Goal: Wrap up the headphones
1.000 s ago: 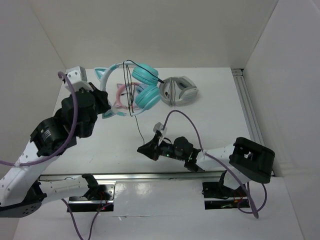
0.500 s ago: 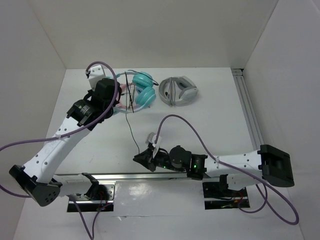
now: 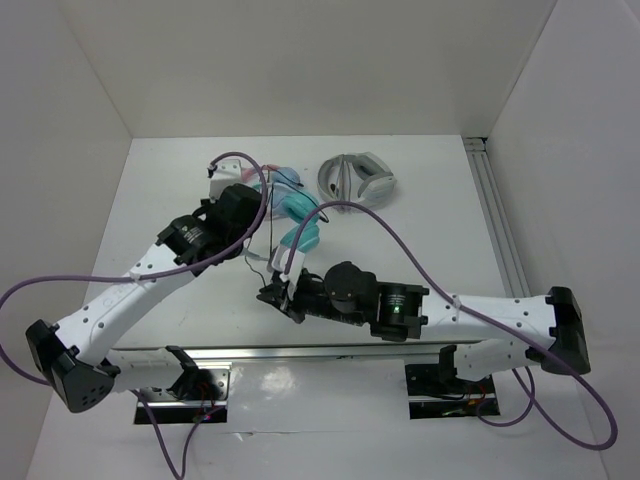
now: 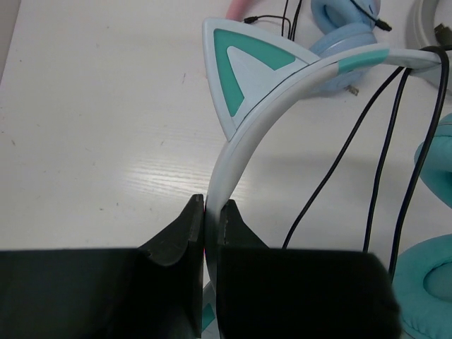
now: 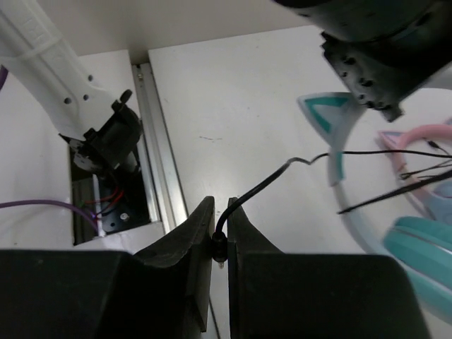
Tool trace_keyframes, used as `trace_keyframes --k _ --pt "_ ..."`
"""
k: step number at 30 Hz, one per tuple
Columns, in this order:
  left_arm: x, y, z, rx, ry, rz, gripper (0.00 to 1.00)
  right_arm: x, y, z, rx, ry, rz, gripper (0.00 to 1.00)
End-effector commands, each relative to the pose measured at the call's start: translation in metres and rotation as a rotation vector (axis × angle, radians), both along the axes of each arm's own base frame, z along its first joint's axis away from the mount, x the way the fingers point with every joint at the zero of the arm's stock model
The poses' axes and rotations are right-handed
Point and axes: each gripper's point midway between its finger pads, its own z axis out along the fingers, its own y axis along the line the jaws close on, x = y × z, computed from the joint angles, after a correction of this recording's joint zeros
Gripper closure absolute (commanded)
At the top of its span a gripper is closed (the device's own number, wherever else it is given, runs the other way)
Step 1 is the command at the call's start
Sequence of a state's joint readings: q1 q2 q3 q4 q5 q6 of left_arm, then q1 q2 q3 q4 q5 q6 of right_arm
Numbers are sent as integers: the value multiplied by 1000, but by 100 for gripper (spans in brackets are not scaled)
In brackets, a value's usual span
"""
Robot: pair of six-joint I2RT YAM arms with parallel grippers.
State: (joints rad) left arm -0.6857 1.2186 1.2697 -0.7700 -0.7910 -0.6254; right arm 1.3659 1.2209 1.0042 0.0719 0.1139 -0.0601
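Note:
The teal headphones (image 3: pixel 298 212) are held up above the table, with the ear cups right of my left gripper (image 3: pixel 247 207). In the left wrist view my left gripper (image 4: pixel 210 208) is shut on the pale headband (image 4: pixel 282 85), just below a cat ear (image 4: pixel 247 63). Loops of the thin black cable (image 4: pixel 339 155) cross the band, and a teal ear cup (image 4: pixel 424 282) lies to the right. My right gripper (image 3: pixel 272 293) is nearer the front edge. In its wrist view it (image 5: pixel 220 240) is shut on the cable's plug end, and the cable (image 5: pixel 268 180) runs up to the headband (image 5: pixel 339 176).
Grey-and-white headphones (image 3: pixel 355 180) lie at the back right. Pink-and-blue cat-ear headphones (image 3: pixel 272 176) lie just behind the teal pair, partly hidden by my left arm. A metal rail (image 3: pixel 300 352) runs along the front edge and another (image 3: pixel 495 210) along the right side.
My left gripper has moved right and nearer with the teal headphones in it. My right arm has risen, carrying the cable end closer to the headphones.

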Motion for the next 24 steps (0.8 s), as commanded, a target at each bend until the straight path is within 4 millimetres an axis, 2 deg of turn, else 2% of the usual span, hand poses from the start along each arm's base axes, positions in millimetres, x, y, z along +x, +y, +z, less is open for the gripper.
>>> trace_keyframes --k 1,2,5,6,10,11,14,19,22,23,24 --pt "-1 -2 28 -28 -66 -50 100 14 -24 9 -106 -93 -72 100" --pt "-4 3 35 -15 -81 -67 100 18 -30 8 -124 -107 -96 100" --pt "-12 11 29 14 -54 -106 100 26 -43 13 -157 -155 -136 100" --pt "-15 17 30 9 -63 -94 100 27 -48 9 -182 -162 -142 100" --pt "-17 36 38 -7 -87 -35 100 31 -58 17 -222 -172 -168 100" --pt "-17 44 40 -20 -94 -14 100 25 -54 14 -236 -169 -143 100" --pt "-12 43 50 -37 -114 -38 100 23 -51 15 -221 -174 -145 100" --pt "-8 41 33 -46 -77 -9 100 8 -40 31 -164 -167 -63 100" --pt "-7 41 33 -90 -83 16 100 0 -29 33 -141 -152 -8 100" --pt "-4 38 31 -105 -83 15 100 -3 -26 40 -119 -152 6 100" --pt "-4 37 35 -121 -93 22 100 -5 -23 36 -126 -148 24 100"
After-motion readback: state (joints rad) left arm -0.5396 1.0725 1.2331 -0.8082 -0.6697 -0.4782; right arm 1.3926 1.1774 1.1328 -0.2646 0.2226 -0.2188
